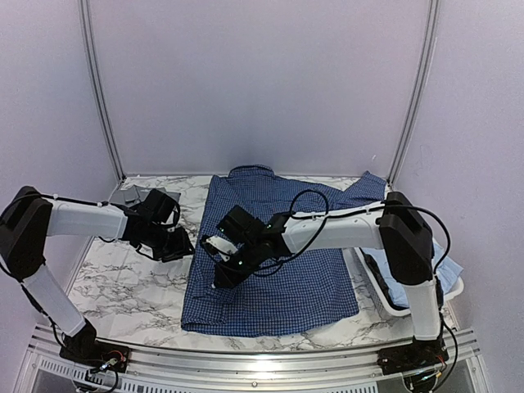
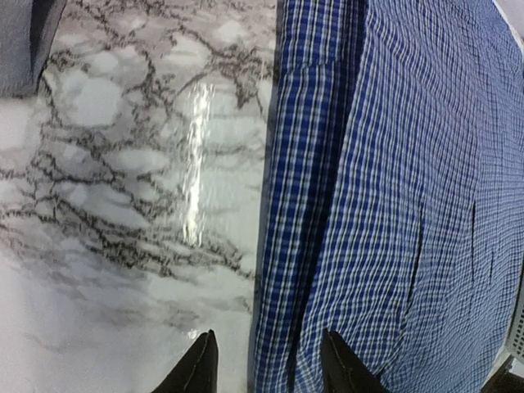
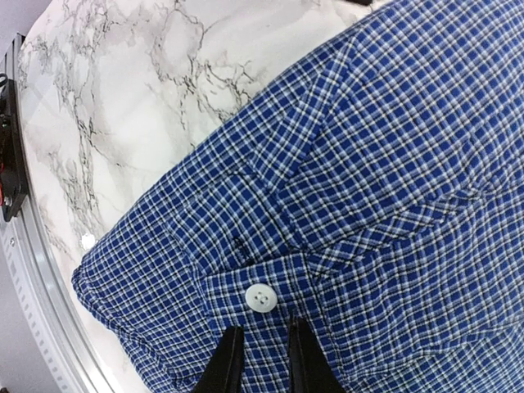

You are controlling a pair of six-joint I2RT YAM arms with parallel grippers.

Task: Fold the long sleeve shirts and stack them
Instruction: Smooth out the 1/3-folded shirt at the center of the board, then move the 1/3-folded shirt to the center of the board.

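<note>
We see dark blue checked shirt [image 1: 270, 303] flat on tabletop [image 1: 123, 286]; left gripper [image 2: 268, 337] open astride its edge, right gripper [image 3: 264, 327] narrow over cuff, grip unclear.

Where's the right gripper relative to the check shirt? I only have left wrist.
Observer: The right gripper is over the dark blue check shirt, just short of a white button.
Operator: Closed on cloth?
Observer: Can't tell. Its fingertips stand close together, with check cloth showing in the gap.
Operator: Any other shirts out of my view?
Observer: A light blue shirt lies in a white bin, to the right of the check shirt.
</note>
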